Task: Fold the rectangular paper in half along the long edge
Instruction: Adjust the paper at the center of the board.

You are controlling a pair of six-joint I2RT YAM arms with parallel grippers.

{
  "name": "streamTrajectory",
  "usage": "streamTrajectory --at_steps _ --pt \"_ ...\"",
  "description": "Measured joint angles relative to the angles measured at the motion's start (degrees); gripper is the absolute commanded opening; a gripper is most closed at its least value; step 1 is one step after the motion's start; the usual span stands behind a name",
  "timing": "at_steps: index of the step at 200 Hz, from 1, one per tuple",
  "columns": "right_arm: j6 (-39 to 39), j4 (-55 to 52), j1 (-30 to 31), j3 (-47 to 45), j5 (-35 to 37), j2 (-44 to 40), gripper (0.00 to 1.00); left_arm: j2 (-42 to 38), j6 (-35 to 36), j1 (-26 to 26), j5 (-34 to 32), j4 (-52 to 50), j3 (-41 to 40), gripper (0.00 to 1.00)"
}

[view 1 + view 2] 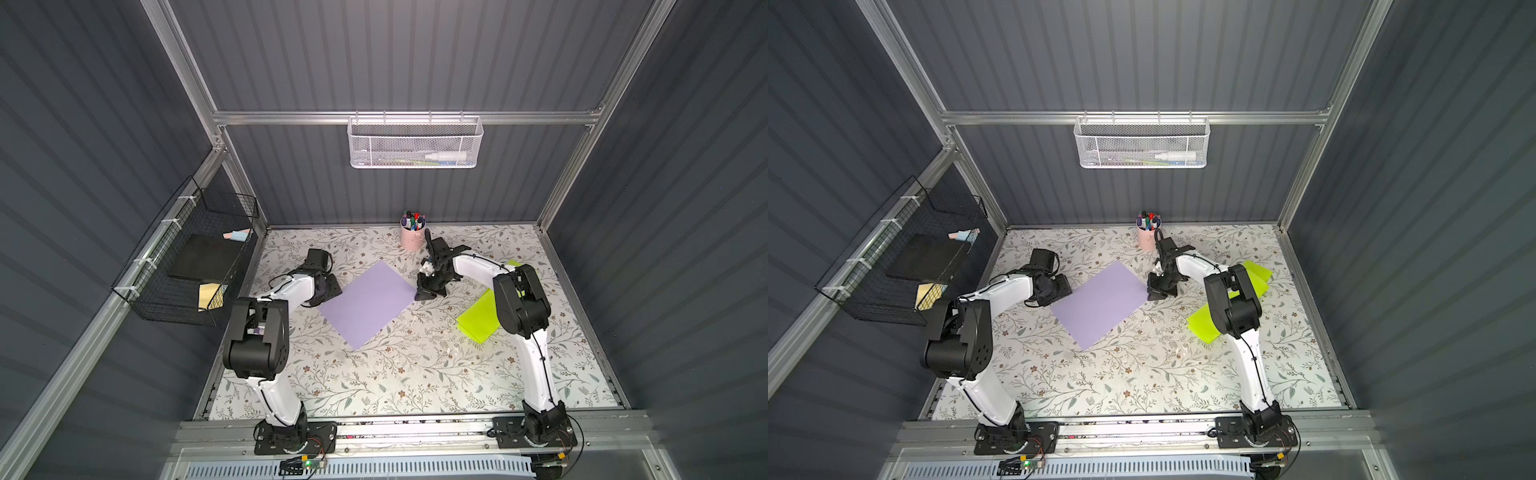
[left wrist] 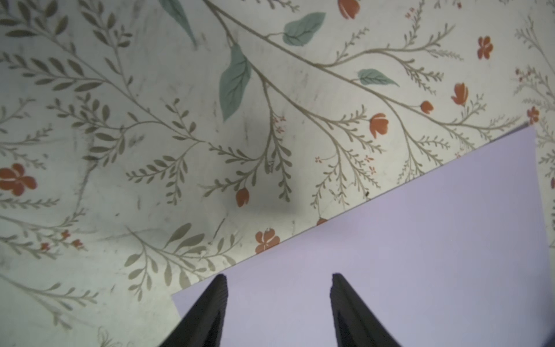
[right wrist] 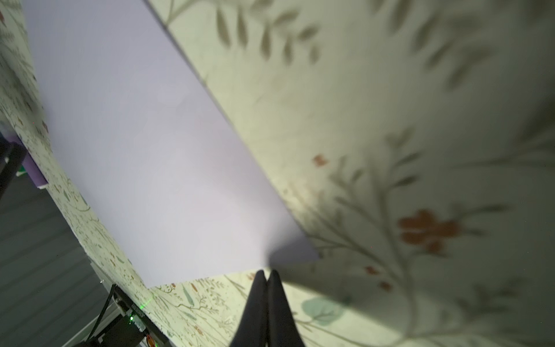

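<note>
The rectangular paper (image 1: 368, 303) is a lilac sheet lying flat and unfolded, turned like a diamond, mid-table in both top views (image 1: 1100, 301). My left gripper (image 1: 328, 291) hovers at its left corner. In the left wrist view the left gripper (image 2: 279, 279) is open, its two fingers spread over the paper (image 2: 405, 255) close to a corner. My right gripper (image 1: 424, 294) is at the paper's right corner. Seen from the right wrist, the right gripper (image 3: 265, 273) is shut, tips together right at the edge of the paper (image 3: 150, 150); no paper shows between them.
A pink cup of markers (image 1: 412, 237) stands behind the right gripper. Lime-green sheets (image 1: 478, 322) lie under the right arm. A black wire basket (image 1: 187, 266) hangs on the left wall, a white mesh basket (image 1: 415, 143) on the back wall.
</note>
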Motion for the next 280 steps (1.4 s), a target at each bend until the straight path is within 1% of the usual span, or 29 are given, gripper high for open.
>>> streamTrajectory --at_steps 9,30,59,102,117,151,182,222,249,265,272,280 --pt "-0.57 -0.92 -0.74 2.01 0.70 0.59 0.06 0.07 0.37 -0.72 0.00 -0.02 0.00 0.39" --pt "-1.44 -1.57 -1.05 5.18 1.44 0.85 0.07 0.68 1.20 -2.36 -0.20 -0.07 -0.04 0.24" --pt "-1.46 -0.98 -0.39 4.63 1.38 -1.18 0.08 1.22 1.09 -3.98 -0.94 -0.44 -1.73 0.10" --pt "-1.38 -0.22 0.20 -1.92 1.42 -10.49 0.09 0.63 -0.48 -6.45 -3.26 0.11 -4.35 0.05" --pt "-1.20 0.52 0.31 -4.59 1.53 -14.29 0.09 0.48 -1.38 -7.30 -4.57 0.55 -4.79 0.02" --pt "-0.02 2.45 0.79 -12.44 2.03 -22.84 0.10 -0.90 -3.72 -10.03 -6.91 2.34 -7.37 0.00" --pt "1.27 4.44 1.55 -20.44 2.23 -29.00 0.11 -4.68 -7.08 -13.49 -7.93 2.75 -11.89 0.00" --pt "2.21 6.75 3.72 -27.91 2.38 -31.30 0.11 -12.24 -14.01 -17.77 -6.05 0.72 -19.04 0.00" --pt "4.09 8.92 6.78 -32.85 3.15 -32.46 0.12 -15.23 -18.12 -21.03 -4.15 -2.80 -20.61 0.00" --pt "5.84 10.62 8.07 -35.95 2.78 -33.66 0.12 -16.31 -19.15 -22.29 -3.34 -4.44 -20.02 0.04" --pt "6.58 11.06 8.37 -36.63 2.67 -33.68 0.12 -16.79 -19.19 -22.53 -3.26 -5.31 -19.19 0.07" --pt "7.30 11.43 8.72 -36.81 2.64 -33.33 0.12 -17.11 -19.17 -22.53 -3.28 -6.34 -17.51 0.12"
